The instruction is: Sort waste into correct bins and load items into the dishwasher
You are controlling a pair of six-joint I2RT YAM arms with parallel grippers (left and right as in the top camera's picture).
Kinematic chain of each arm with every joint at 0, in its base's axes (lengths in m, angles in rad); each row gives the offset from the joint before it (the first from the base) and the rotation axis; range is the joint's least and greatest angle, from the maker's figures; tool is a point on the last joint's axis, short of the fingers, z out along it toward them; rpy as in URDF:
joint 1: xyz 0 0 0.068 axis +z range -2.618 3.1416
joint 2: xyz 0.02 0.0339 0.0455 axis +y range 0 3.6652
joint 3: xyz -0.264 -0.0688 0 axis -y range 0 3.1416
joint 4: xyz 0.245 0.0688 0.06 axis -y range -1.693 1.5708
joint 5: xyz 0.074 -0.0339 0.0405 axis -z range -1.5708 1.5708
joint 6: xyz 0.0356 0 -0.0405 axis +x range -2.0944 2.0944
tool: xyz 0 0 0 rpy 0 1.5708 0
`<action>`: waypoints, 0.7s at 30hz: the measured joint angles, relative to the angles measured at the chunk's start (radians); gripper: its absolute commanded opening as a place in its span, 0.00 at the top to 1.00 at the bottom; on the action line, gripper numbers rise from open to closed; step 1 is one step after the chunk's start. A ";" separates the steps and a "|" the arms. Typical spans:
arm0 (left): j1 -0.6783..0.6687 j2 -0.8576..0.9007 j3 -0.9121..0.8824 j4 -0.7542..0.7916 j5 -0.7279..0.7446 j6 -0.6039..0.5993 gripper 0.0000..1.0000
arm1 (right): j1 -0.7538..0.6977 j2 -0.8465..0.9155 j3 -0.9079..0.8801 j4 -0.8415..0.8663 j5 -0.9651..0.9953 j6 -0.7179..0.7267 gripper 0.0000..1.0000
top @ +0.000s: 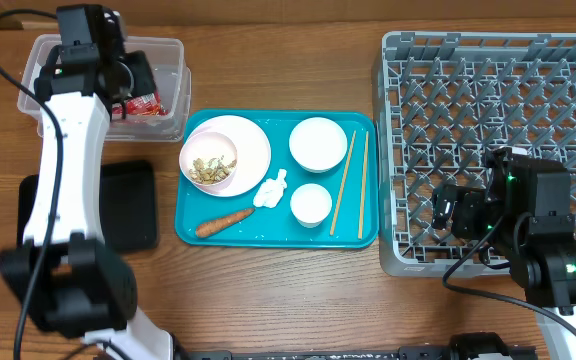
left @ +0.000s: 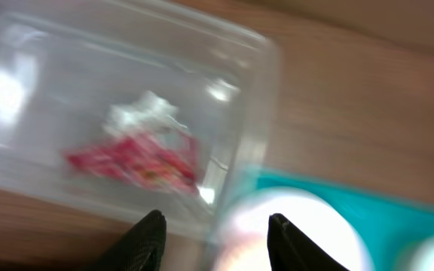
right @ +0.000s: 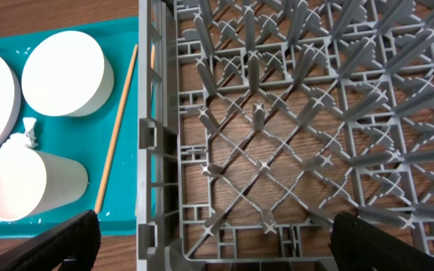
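My left gripper (left: 215,226) is open and empty above the near wall of the clear tub (left: 255,98); overhead it shows at the tub (top: 133,82). The red wrapper (left: 138,162) lies inside the tub (top: 173,60), also seen from overhead (top: 142,103). The pink bowl (top: 225,155) holds food scraps (top: 211,165). The tissue (top: 271,189), the carrot (top: 223,221), a white bowl (top: 318,143), a white cup (top: 311,204) and the chopsticks (top: 348,183) lie on the teal tray. My right gripper (right: 217,241) is open and empty over the front left corner of the grey rack (right: 277,113).
The teal tray (top: 278,237) sits between the tub and the rack (top: 498,130). The black tray (top: 128,205) lies left of it, partly under my left arm. The right wrist view shows the bowl (right: 66,73), the cup (right: 29,188) and a chopstick (right: 117,128).
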 measured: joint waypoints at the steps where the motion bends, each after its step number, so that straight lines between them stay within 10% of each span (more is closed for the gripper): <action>1: -0.024 -0.026 0.001 -0.049 0.036 0.000 0.53 | 0.000 0.000 0.000 -0.001 0.000 0.000 0.00; 10: -0.335 -0.019 0.013 -0.415 0.165 0.000 0.53 | 0.000 0.000 0.000 0.000 0.000 0.000 0.00; 21: -0.560 0.190 0.013 -0.464 0.174 0.000 0.58 | 0.000 0.000 0.000 -0.003 0.000 0.000 0.00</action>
